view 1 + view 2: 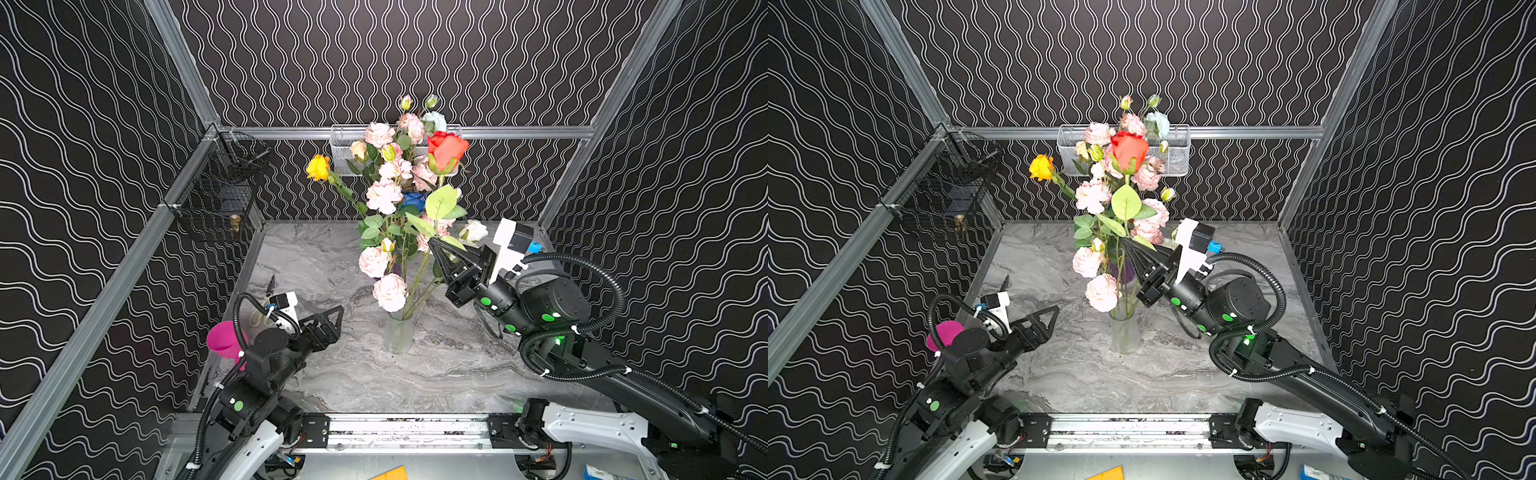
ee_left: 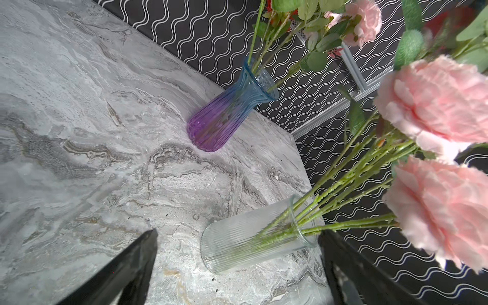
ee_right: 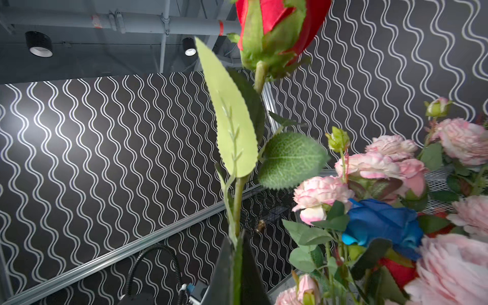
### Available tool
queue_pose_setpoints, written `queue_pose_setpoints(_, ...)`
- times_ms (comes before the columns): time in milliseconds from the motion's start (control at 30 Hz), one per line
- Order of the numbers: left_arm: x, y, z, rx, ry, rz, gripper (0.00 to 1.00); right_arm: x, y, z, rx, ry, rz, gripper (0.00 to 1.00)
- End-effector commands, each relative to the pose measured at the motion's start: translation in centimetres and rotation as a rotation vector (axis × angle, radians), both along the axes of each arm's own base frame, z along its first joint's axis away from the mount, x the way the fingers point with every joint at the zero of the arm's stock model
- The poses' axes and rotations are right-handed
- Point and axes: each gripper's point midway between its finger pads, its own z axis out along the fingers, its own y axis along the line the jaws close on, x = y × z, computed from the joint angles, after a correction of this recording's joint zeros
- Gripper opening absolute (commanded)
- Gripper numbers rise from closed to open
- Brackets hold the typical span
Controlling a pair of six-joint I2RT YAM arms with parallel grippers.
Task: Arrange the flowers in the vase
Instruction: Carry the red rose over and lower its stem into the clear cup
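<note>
The right gripper is pinched tight on the green stem of a red rose, just below its big pale leaf. The wrist view shows the stem squeezed between the two black fingers. The rose stands nearly upright, its head high at the right of the bunch and in front of the white mesh basket on the far wall. Whether its lower end reaches a vase cannot be told. The clear ribbed vase stands mid-table on the grey marble top, holding pale pink roses. Farther back, a purple-to-blue vase holds more stems. A yellow-orange rose leans out to the left, a blue rose sits deep in the bunch, and a white rose is at its right. The left gripper hangs low, left of the clear vase, jaws spread wide and holding nothing. A magenta cup stands at the near left.
</note>
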Motion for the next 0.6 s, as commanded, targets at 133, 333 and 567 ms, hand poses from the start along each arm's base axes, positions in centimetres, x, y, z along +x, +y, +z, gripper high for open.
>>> queue_pose_setpoints(133,0.5,0.2,-0.1,0.035,-0.02,0.012,0.98,1.6,0.5,-0.6,0.015,-0.005,-0.069,0.0)
queue_pose_setpoints(333,0.6,0.1,-0.4,0.049,-0.016,0.009,0.99,2.7,1.8,-3.9,-0.037,0.07,-0.073,0.0)
queue_pose_setpoints(567,0.6,0.2,-1.2,0.051,-0.004,0.016,0.98,3.9,2.1,-8.2,-0.09,0.169,-0.108,0.13)
